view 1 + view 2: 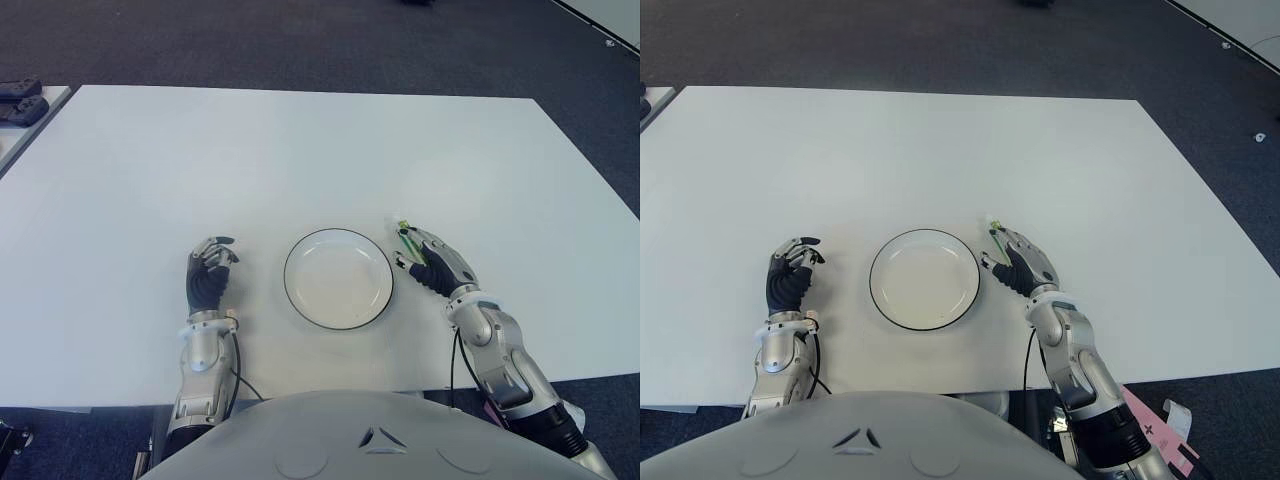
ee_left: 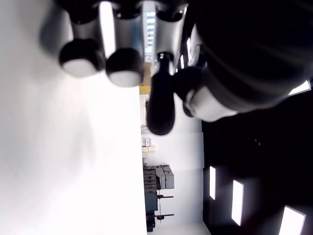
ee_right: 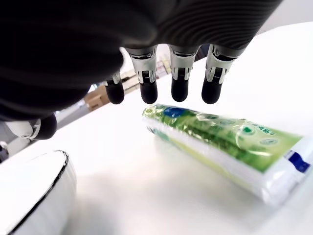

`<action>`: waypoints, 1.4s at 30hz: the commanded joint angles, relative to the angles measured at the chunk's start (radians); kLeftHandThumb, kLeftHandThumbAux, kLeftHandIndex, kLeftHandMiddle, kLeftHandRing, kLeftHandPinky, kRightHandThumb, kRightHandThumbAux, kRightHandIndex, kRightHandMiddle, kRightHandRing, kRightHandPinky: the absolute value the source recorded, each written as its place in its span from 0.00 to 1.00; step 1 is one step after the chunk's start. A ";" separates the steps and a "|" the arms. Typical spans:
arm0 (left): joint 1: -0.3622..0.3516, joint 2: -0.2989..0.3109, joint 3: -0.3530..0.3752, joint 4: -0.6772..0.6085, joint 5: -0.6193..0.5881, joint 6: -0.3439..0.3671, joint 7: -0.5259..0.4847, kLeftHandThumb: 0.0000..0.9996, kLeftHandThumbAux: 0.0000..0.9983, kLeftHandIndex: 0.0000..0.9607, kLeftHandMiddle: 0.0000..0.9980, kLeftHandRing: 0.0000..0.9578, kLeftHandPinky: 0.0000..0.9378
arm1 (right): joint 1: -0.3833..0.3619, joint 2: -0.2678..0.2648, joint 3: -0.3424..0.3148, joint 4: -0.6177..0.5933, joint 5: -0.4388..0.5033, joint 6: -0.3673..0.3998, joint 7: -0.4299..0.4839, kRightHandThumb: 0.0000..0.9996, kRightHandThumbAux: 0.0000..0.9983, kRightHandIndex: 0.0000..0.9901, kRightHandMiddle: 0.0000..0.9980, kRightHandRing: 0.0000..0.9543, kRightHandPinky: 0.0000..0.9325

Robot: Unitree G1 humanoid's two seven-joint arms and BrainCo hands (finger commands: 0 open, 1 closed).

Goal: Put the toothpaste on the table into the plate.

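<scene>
The right hand (image 1: 437, 264) hovered palm-down over the toothpaste (image 3: 230, 139), a green-and-white tube lying flat on the white table (image 1: 300, 150). Its 4 fingers (image 3: 179, 83) were extended above the tube, their tips just short of its far end and clear of it, with the thumb off to the plate side; nothing was gripped. The tube lay beneath the fingers, just beside the rim of the plate (image 1: 338, 278), a white dish with a dark edge, and outside it. The left hand (image 1: 208, 275) showed on the other side of the plate, apart from it, its fingers loosely curled and holding nothing.
</scene>
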 commanded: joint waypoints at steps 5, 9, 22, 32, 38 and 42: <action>0.020 -0.003 -0.007 0.014 0.011 0.054 0.002 0.71 0.72 0.46 0.88 0.93 0.94 | -0.009 -0.026 -0.017 0.019 -0.039 0.042 0.077 0.52 0.16 0.00 0.00 0.00 0.00; 0.021 -0.005 -0.005 0.013 0.010 0.054 0.005 0.71 0.72 0.46 0.88 0.92 0.94 | -0.017 -0.031 -0.021 0.039 -0.049 0.045 0.097 0.54 0.15 0.00 0.00 0.00 0.00; 0.026 -0.003 -0.002 0.014 0.007 0.055 0.003 0.71 0.72 0.46 0.88 0.93 0.94 | -0.046 -0.032 -0.025 0.118 -0.072 0.032 0.088 0.57 0.15 0.00 0.00 0.00 0.00; 0.031 0.000 -0.001 0.007 0.004 0.063 -0.002 0.71 0.72 0.46 0.88 0.93 0.94 | -0.061 -0.006 -0.031 0.154 -0.089 0.038 0.024 0.57 0.16 0.00 0.00 0.00 0.00; 0.035 -0.001 -0.001 -0.003 0.000 0.074 -0.005 0.71 0.72 0.46 0.88 0.93 0.94 | -0.076 0.023 -0.026 0.168 -0.135 0.079 -0.022 0.56 0.17 0.00 0.00 0.00 0.00; 0.037 -0.003 -0.001 -0.007 -0.003 0.077 -0.005 0.71 0.72 0.46 0.88 0.93 0.94 | -0.088 0.044 -0.017 0.169 -0.175 0.121 -0.026 0.54 0.18 0.00 0.00 0.00 0.00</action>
